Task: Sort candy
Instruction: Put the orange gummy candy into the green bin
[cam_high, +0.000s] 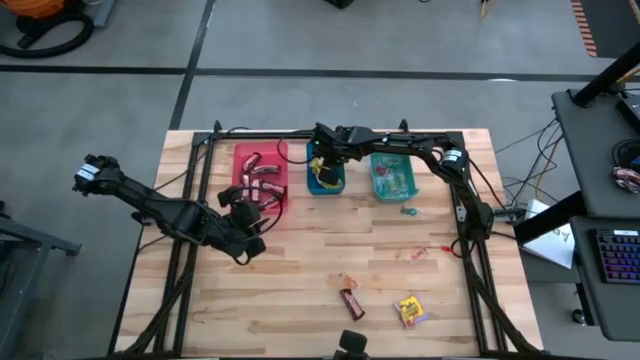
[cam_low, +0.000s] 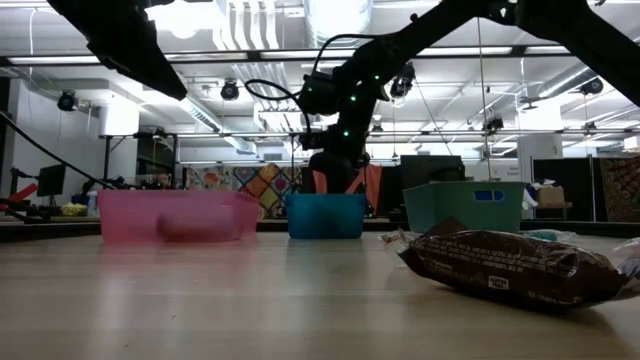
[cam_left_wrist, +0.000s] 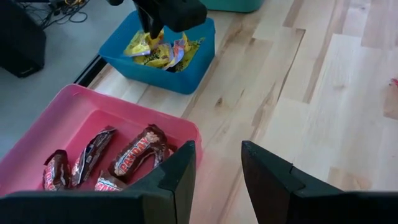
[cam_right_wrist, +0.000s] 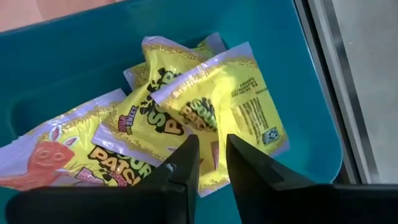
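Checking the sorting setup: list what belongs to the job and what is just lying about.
Job:
yellow packets in blue bin
brown bars in pink bin
teal bin
loose bar, yellow packet on table

Lying about:
keyboard
cables

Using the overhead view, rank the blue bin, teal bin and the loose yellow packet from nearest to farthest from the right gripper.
1. blue bin, directly beneath the right gripper.
2. teal bin, beside it at the table's back.
3. yellow packet, at the front edge.
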